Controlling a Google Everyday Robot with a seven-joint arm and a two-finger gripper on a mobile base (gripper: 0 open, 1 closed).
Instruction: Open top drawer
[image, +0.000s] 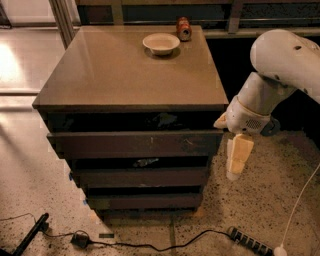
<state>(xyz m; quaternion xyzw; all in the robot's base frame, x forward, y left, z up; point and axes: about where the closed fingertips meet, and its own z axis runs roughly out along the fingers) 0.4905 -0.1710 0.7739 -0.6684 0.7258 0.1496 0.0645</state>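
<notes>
The pincer (237, 159) hangs pointing down from the white arm (280, 70), just off the right end of the top drawer (135, 144), holding nothing and seemingly clear of it; whether it is apart or together I cannot tell; the top drawer sits directly under the tabletop (125, 80), its long dark front faintly scuffed, a dark gap showing above it; two narrower drawer fronts (140, 178) step back beneath; a pale bowl (161, 43) and a red can (184, 28) stand at the tabletop's far edge; a black cable (150, 245) and power strip (250, 241) lie on the speckled floor (260, 210).
</notes>
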